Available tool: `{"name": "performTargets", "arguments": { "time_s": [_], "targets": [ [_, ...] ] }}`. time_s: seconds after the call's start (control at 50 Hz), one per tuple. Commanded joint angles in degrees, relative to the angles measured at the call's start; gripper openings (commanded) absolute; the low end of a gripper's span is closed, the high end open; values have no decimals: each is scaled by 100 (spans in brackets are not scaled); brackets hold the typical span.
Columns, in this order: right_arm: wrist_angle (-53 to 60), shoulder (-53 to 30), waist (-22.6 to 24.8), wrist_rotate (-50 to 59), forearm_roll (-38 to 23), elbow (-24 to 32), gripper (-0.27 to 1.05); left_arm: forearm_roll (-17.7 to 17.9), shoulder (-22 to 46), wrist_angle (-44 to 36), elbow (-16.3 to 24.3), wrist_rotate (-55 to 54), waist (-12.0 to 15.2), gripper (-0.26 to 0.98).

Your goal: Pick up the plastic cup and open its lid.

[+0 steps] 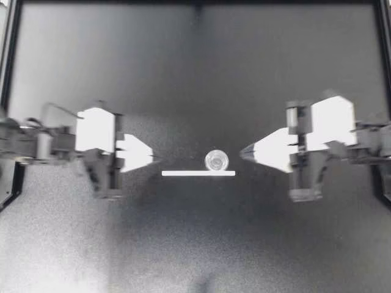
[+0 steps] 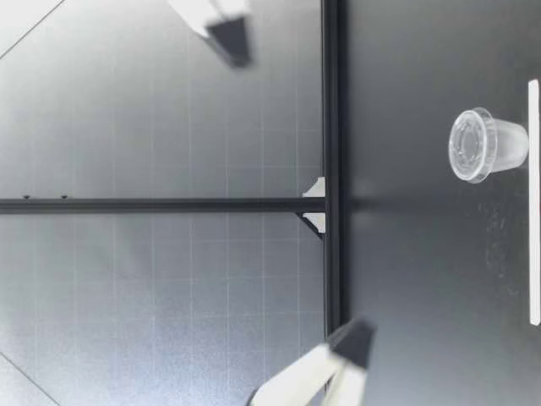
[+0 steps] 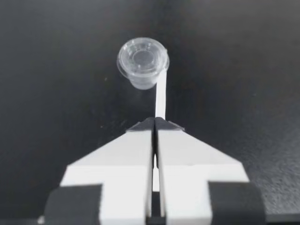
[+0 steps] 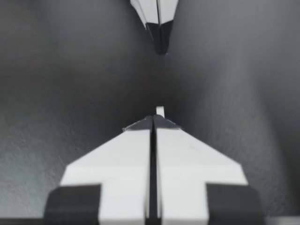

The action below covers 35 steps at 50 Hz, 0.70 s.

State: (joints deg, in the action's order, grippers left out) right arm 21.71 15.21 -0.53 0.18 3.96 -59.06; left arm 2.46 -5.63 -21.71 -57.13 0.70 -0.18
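Since the plastic cup [image 1: 216,160] stands upright on the table [image 1: 183,73] with its lid [image 2: 467,145] still pressed on, the step in hand looks to be the pick-up, and neither arm has begun it. It sits between the two grippers, ahead of my left gripper [image 1: 151,155] and closer to the tip of my right gripper [image 1: 242,152]; both have their fingers pressed together on nothing and, by the low view, hang well above the cup. To do this well, I judge the nearer gripper should spread its fingers wide first, come down around the cup's body and close below the lid's rim, gently, since thin clear plastic probably buckles and slips; the other can then pinch the lid's edge. Just beside the cup, touching or nearly so, lies a flat white strip [image 1: 198,173], which runs from the cup toward my left gripper's tip and seems too low to block a grasp.
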Motion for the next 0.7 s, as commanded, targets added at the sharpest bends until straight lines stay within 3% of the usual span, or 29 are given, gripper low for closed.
{"name": "performTargets", "arguments": {
  "time_s": [0.0, 0.22, 0.4, 0.68],
  "targets": [
    [-35, -185, -35, 0, 18, 237, -17, 0, 202, -53, 290, 9, 26, 3],
    [-220, -615, -35, 0, 18, 483, -17, 0, 694, -44, 589, -26, 26, 61],
    [-237, -879, -35, 9, 18, 598, -17, -79, 1345, -149, 870, 35, 26, 59],
    [-466, -1178, -114, 9, 18, 694, -17, -62, 2127, -1099, 1116, 26, 26, 58]
  ]
}}
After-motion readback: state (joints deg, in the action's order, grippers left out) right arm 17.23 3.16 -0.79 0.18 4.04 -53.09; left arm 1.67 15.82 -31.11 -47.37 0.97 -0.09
